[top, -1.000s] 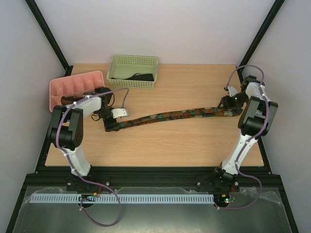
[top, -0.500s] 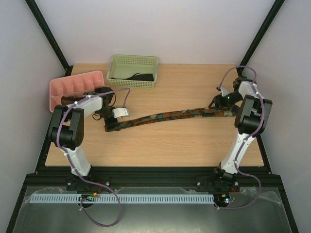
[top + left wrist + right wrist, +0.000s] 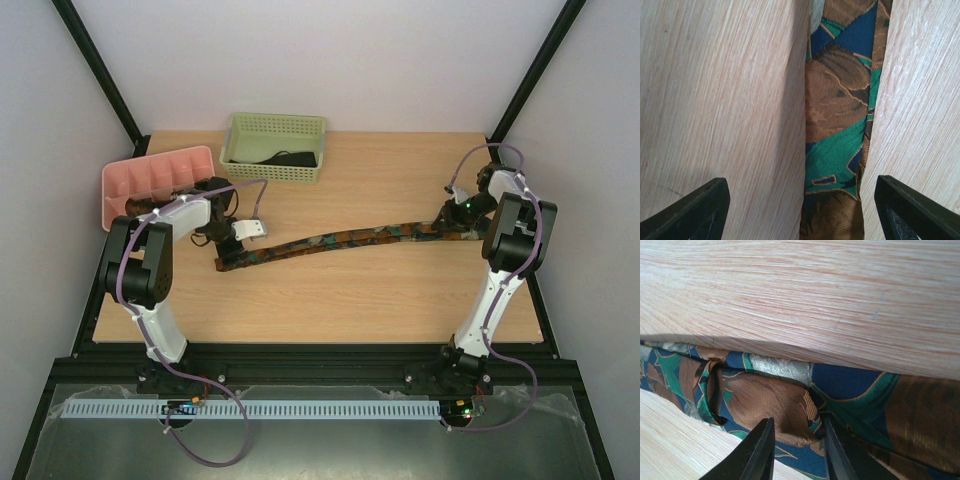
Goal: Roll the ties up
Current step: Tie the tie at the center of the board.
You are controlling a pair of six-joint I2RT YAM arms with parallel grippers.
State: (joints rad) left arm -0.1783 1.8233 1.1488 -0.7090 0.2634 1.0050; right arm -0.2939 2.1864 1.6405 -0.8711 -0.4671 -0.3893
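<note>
A long tie (image 3: 340,238), patterned in brown, green and blue, lies stretched across the table between the two arms. Its left end sits between the wide-open fingers of my left gripper (image 3: 228,257). In the left wrist view the tie (image 3: 840,115) runs flat on the wood, and my left gripper (image 3: 801,194) touches it with neither fingertip. My right gripper (image 3: 452,218) is at the tie's right end. There the right wrist view shows the tie (image 3: 860,390) with a raised brown fold, and my right gripper (image 3: 797,436) has its jaws drawn in on that fold.
A green mesh basket (image 3: 275,122) at the back holds a dark tie (image 3: 287,158). A pink compartment tray (image 3: 160,172) stands at the back left, close behind my left arm. Purple cables loop around both arms.
My right gripper shifted left and slightly to the front along the tie's right end and narrowed its jaws onto a fold. My left gripper opened a little wider over the left end.
</note>
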